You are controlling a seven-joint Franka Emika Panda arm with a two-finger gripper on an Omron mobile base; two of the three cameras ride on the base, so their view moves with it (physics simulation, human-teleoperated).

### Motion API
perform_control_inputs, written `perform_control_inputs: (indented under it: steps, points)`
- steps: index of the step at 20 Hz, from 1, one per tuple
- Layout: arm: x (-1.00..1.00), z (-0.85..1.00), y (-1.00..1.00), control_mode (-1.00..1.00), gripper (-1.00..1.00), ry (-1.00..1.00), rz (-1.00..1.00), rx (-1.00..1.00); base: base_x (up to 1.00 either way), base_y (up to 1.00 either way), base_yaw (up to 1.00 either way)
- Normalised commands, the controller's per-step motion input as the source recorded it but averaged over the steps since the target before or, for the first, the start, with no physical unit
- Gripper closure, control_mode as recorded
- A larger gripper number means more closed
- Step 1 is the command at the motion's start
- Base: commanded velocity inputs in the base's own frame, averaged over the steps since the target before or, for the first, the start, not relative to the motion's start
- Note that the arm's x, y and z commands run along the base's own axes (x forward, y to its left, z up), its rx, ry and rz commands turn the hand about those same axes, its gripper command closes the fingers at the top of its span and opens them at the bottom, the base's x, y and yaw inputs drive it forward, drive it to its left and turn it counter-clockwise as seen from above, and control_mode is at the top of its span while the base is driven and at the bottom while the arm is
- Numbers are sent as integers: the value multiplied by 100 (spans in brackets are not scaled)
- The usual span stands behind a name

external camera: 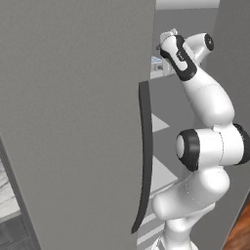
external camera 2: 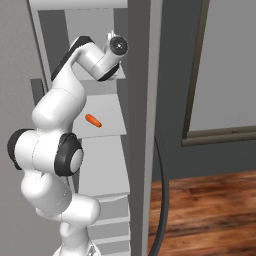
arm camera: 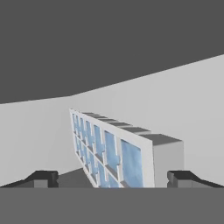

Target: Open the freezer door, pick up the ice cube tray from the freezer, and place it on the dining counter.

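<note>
ice cube tray (arm camera: 114, 151) lies at lower centre of the hand view on the pale freezer shelf (arm camera: 175, 100), between my fingertips (arm camera: 43, 178). my jaws stand wide and empty; i should ease forward, centred, before closing on its long sides.

Rendered home kitchen: open freezer door (external camera: 73, 122), white shelves (external camera 2: 102, 117), wood floor (external camera 2: 210, 210)
</note>
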Motion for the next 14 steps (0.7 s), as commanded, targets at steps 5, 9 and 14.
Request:
perform_control_inputs:
  steps: [5, 9, 14]
  points:
    - [0, 0, 0, -100, -100, 0, 0, 0, 0, 0, 0]
    - [0, 0, 0, -100, -100, 0, 0, 0, 0, 0, 0]
    - [0, 0, 0, -100, 100, 0, 0, 0, 0, 0, 0]
